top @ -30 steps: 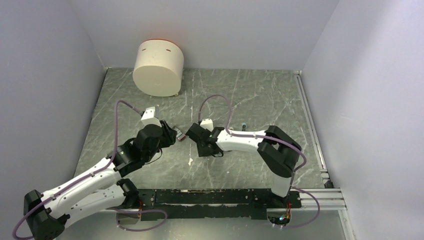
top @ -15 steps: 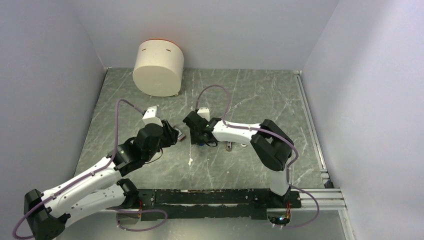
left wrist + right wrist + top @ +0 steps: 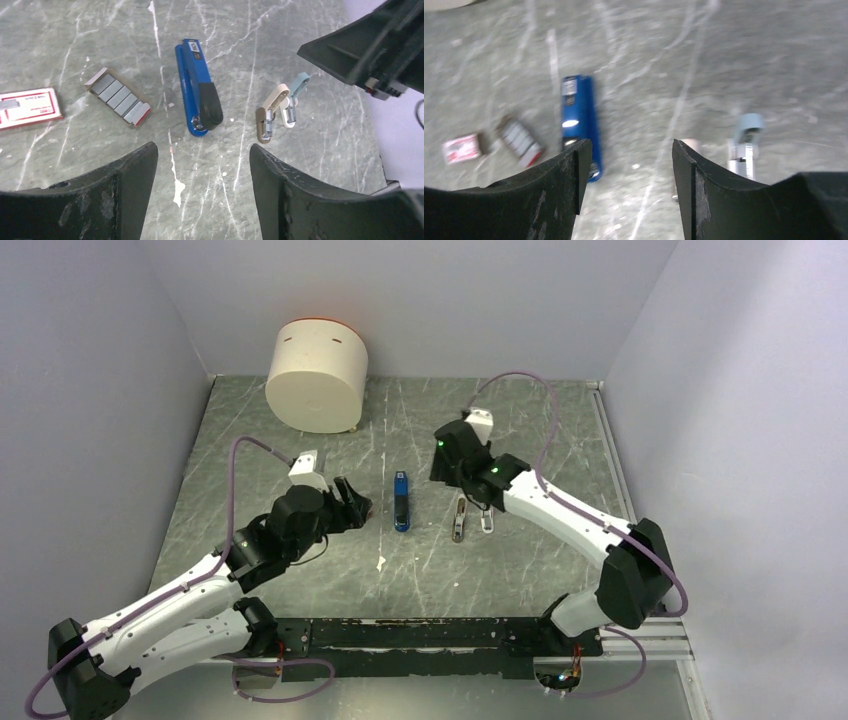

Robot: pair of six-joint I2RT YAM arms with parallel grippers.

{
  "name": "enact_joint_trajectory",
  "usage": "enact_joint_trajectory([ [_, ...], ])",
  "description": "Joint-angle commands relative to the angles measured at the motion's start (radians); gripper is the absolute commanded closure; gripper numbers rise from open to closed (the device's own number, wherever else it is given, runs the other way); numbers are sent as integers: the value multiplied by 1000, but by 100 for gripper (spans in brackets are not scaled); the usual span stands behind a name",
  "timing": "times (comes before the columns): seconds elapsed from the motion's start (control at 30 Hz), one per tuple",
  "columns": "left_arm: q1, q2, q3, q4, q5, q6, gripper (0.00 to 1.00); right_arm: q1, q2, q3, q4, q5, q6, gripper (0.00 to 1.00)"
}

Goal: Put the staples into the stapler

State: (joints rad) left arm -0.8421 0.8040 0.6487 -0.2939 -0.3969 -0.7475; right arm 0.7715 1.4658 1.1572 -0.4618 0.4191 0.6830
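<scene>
On the marbled table (image 3: pixel 520 430), my left gripper (image 3: pixel 202 150) hangs spread wide and empty. The right gripper (image 3: pixel 629 160) is somewhat less open and holds nothing. The stapler (image 3: pixel 192 82) lies between the two arms with its long axis running near to far. It sits straight ahead in the left fingers' gap but off to the left of the right ones. The staples (image 3: pixel 118 97), silvery blocks in their open tray, lie just left of the stapler, so I judge the left arm better placed to fetch them.
</scene>
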Motion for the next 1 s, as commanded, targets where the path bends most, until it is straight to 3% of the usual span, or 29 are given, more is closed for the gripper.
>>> enact_joint_trajectory([
  [0.0,5,-5,7,104,70,55,26,-85,6,-45,-93,63,-26,36],
  [0.2,6,10,-8,202,181,86,25,-140,62,-57,-107,-11,-42,42],
  [0.53,6,47,-14,234,229,102,24,-152,157,-52,-94,-77,-91,52],
  [0.8,5,230,70,158,326,110,27,-151,198,-40,-112,-74,-91,66],
  [0.97,3,326,85,239,463,82,34,-151,188,-39,-111,-78,-94,76],
])
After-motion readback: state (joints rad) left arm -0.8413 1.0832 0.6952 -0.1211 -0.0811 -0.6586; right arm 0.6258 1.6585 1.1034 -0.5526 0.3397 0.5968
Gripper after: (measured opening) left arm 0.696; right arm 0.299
